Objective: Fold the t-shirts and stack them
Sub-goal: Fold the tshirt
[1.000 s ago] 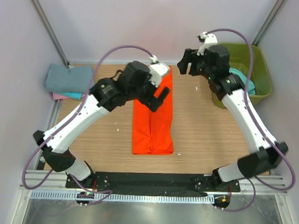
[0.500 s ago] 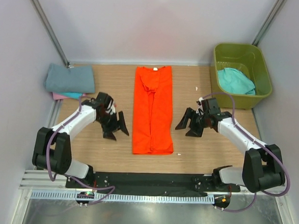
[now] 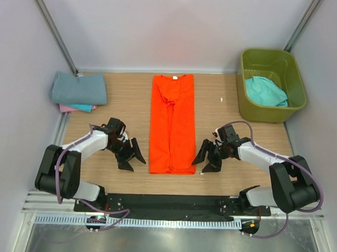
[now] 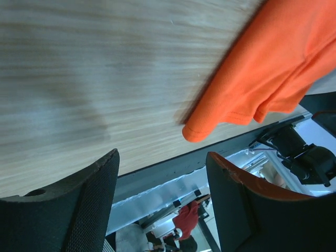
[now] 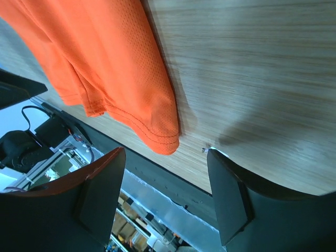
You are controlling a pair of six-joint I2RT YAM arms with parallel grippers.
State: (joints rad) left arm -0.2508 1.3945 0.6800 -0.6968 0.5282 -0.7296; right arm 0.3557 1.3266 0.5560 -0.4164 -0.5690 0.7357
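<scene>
An orange t-shirt lies folded into a long strip down the middle of the table, white neck label at the far end. Its near corners show in the left wrist view and the right wrist view. My left gripper is open and empty, low over the table just left of the shirt's near-left corner. My right gripper is open and empty just right of the near-right corner. Folded shirts, grey-blue on top of teal and pink, are stacked at the far left. A teal shirt lies in the tub.
An olive-green plastic tub stands at the far right corner. The black base rail runs along the table's near edge, close behind both grippers. Small white specks lie on the wood near the tub.
Both arms have dropped from the shirt's far end down beside it and moved nearer, now flanking its near corners. The orange shirt lies unmoved.
</scene>
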